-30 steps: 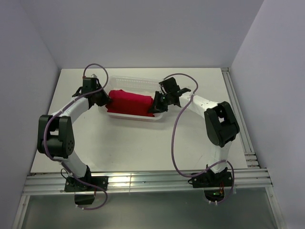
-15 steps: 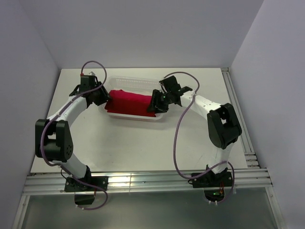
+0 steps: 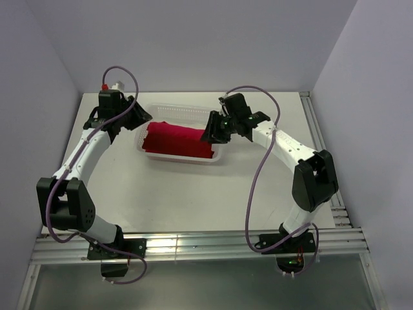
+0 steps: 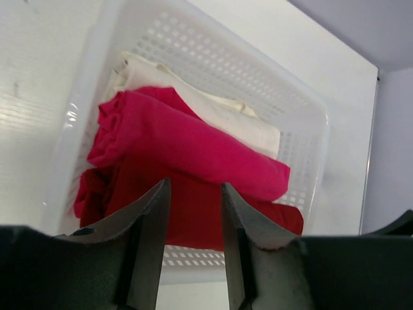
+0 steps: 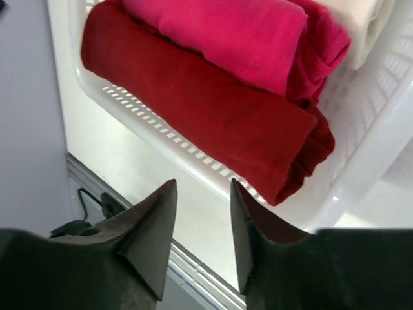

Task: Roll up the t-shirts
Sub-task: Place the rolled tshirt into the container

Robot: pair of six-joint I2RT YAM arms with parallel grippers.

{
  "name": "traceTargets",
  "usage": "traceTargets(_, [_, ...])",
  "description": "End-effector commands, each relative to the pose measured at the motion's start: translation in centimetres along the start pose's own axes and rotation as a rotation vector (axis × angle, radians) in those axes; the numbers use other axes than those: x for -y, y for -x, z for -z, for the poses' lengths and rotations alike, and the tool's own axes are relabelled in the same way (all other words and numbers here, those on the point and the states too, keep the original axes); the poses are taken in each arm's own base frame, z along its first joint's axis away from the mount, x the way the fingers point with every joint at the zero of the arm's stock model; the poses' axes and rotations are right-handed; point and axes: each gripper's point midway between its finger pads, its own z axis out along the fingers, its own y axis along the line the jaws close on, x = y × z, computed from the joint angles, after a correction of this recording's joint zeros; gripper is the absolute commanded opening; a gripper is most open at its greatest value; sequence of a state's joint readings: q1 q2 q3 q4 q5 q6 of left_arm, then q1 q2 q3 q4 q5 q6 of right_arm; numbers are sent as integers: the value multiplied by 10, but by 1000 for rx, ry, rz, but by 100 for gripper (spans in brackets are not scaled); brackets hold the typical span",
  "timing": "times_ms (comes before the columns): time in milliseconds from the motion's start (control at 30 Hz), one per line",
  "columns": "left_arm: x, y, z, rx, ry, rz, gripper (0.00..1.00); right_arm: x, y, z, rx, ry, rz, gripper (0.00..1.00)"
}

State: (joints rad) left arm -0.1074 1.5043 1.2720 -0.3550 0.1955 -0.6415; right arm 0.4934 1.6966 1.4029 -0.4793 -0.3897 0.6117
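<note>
Lying in the white lattice basket (image 4: 213,58), the dark crimson t-shirt (image 5: 213,110) and the brighter pinkish-red t-shirt (image 5: 226,32) were both rolled into logs. The pinkish one rested partly over the crimson one and touched a cream cloth roll (image 4: 213,106) behind it. Judging by that, the rolling looked finished, and no unrolled shirt showed in any view. The left claw (image 4: 193,187) hung released and empty at the basket's left end. The right claw (image 5: 202,184), its fingers parted on nothing, hovered at the right end. The basket sat toward the far side of a white surface (image 3: 193,194). Pale lilac walls (image 3: 213,45) enclosed it, and aluminium rails (image 3: 206,245) ran along its near edge.
</note>
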Motion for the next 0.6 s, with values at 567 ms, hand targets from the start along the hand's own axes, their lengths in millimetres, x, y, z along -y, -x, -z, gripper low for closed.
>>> traceTargets(567, [-12, -67, -35, -182, -121, 61, 34, -4, -2, -51, -65, 94, -121, 29])
